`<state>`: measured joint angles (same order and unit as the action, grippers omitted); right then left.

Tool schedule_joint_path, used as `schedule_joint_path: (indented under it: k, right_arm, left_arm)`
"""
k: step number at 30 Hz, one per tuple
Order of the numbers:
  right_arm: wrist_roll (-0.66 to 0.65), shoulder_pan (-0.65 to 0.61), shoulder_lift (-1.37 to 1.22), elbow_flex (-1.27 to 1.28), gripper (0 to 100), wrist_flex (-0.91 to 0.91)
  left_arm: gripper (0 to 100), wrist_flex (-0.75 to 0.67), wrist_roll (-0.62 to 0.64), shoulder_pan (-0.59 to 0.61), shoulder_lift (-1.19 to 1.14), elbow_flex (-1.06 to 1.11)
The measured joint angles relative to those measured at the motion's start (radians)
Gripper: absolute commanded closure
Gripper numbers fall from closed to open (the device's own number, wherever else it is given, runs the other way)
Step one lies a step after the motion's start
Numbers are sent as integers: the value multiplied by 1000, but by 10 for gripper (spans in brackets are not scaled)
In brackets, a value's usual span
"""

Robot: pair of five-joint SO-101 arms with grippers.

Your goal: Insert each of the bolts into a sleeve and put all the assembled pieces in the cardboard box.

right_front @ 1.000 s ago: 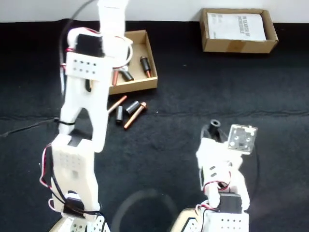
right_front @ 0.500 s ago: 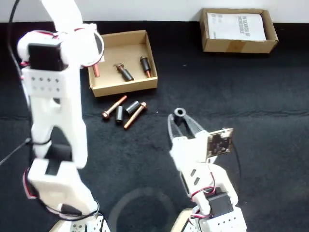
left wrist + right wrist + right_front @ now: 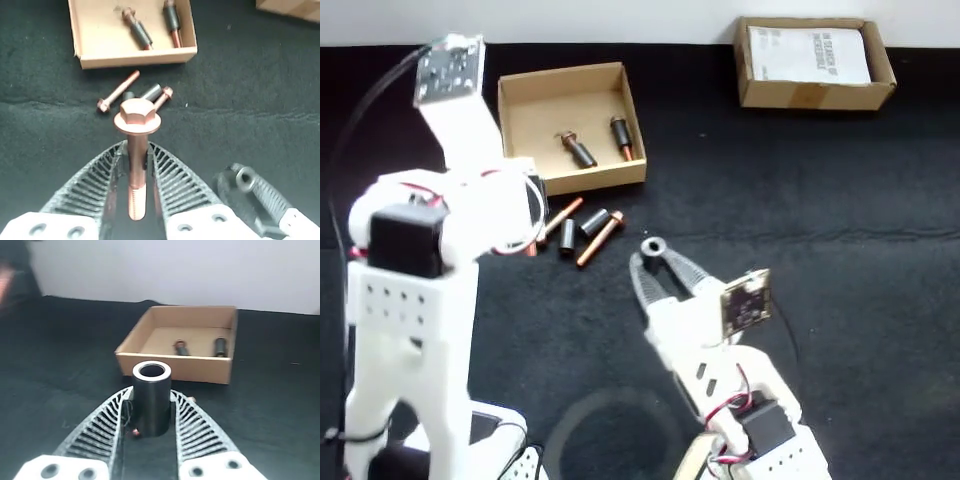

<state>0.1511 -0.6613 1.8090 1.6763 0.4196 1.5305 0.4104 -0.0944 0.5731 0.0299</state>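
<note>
The left gripper (image 3: 134, 151) grasps a copper bolt (image 3: 137, 119); the right gripper (image 3: 151, 392) clenches a black sleeve (image 3: 151, 409). The nearer cardboard box (image 3: 535, 120) holds two assembled pieces (image 3: 578, 150).

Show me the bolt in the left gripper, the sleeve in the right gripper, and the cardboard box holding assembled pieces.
bolt (image 3: 135, 160): left wrist view, middle of its shank.
sleeve (image 3: 151, 399): right wrist view, its outer side wall.
cardboard box (image 3: 585, 180): high view, its near wall.

Copper bolt (image 3: 136, 150) and black sleeve (image 3: 151, 397) upright, each clamped. Two assembled pieces (image 3: 578, 151) in box (image 3: 535, 110), upper left. Loose bolts (image 3: 599, 239) just below.
</note>
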Motion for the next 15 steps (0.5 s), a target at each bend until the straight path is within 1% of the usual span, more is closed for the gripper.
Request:
schedule_joint_path:
  k: [3, 5, 11, 15]
  right_arm:
    - [0, -78, 0, 0, 991, 0]
    - [0, -106, 0, 0, 991, 0]
    - [0, -120, 0, 0, 991, 0]
    - [0, -120, 0, 0, 991, 0]
  left_arm:
    - [991, -129, 0, -2, 98, 169]
    - [991, -209, 0, -17, 163, 272]
    - [991, -433, 0, -91, 354, 557]
    - [991, -611, 0, -137, 477, 736]
